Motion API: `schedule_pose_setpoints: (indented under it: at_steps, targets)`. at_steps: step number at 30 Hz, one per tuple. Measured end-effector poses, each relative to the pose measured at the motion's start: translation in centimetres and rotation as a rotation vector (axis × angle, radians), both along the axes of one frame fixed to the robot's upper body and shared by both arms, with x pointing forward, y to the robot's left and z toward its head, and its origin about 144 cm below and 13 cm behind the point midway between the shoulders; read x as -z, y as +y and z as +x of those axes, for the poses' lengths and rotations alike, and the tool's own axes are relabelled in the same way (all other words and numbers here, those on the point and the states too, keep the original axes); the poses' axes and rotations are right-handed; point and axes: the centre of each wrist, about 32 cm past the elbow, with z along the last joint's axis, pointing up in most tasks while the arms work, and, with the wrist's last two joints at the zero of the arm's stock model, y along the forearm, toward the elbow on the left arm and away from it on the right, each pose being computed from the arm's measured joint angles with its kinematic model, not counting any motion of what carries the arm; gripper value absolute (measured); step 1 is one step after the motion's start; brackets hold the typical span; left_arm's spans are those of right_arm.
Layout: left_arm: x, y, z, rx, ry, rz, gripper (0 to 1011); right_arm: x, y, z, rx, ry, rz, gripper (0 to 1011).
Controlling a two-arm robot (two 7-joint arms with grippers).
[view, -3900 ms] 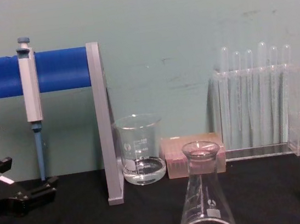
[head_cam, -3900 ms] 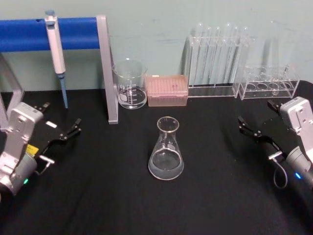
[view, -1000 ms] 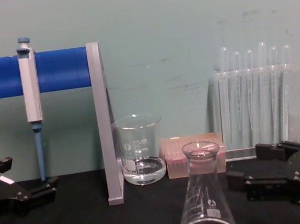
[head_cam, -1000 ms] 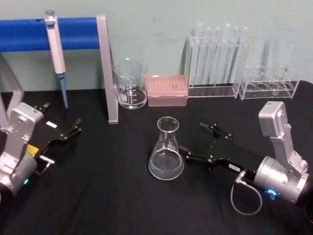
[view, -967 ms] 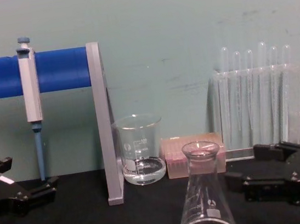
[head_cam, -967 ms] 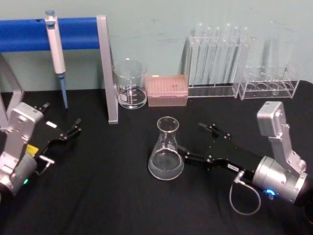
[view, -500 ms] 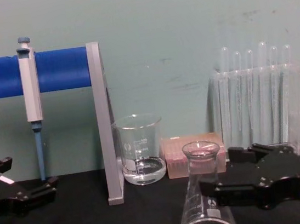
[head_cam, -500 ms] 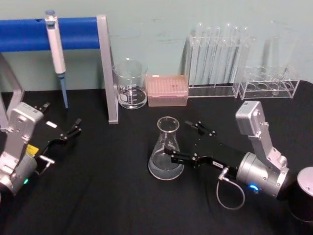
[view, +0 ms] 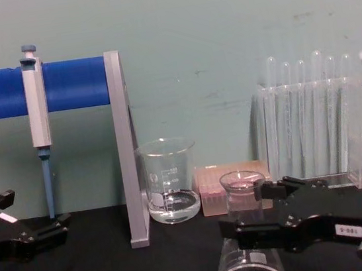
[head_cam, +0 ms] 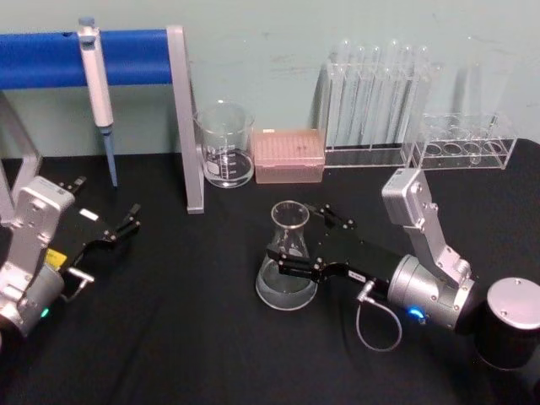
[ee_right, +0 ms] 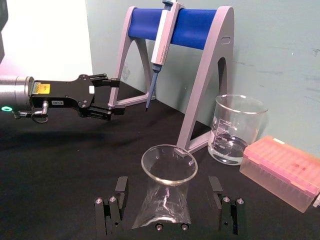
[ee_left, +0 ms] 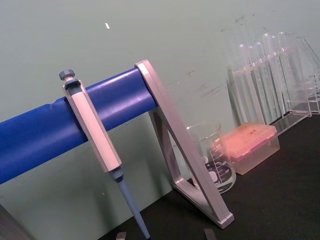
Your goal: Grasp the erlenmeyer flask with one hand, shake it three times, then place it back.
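Note:
The erlenmeyer flask [head_cam: 287, 257] stands upright on the black table, mid-front, with a little clear liquid in its base. My right gripper [head_cam: 295, 234] is open and straddles it, one finger on each side of the cone below the neck. The right wrist view shows the flask [ee_right: 165, 200] centred between the two fingers [ee_right: 116, 202], with gaps on both sides. In the chest view the flask neck [view: 243, 191] rises behind the near finger of my right gripper [view: 247, 208]. My left gripper [head_cam: 118, 228] is parked open at the left, and is also seen as the left gripper [ee_right: 107, 95].
Behind the flask stand a glass beaker [head_cam: 224, 156] and a pink tip box [head_cam: 288, 156]. A test tube rack [head_cam: 375, 101] and a low clear rack [head_cam: 466, 139] sit at the back right. A blue stand [head_cam: 187, 126] with a pipette [head_cam: 97, 84] is at the back left.
My right arm has swept in from the right edge to the flask, and its open fingers now lie on both sides of it. The flask and left arm have not moved.

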Motion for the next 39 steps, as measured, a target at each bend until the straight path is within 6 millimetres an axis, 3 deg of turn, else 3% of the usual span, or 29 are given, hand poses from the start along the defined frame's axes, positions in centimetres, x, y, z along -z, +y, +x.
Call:
schedule_pose_setpoints:
  at_steps: [39]
  targets:
    - [0.0,0.0,0.0,0.000,0.000,0.000,1001,0.3,1.3,1.1,0.011,0.003,0.000,1004]
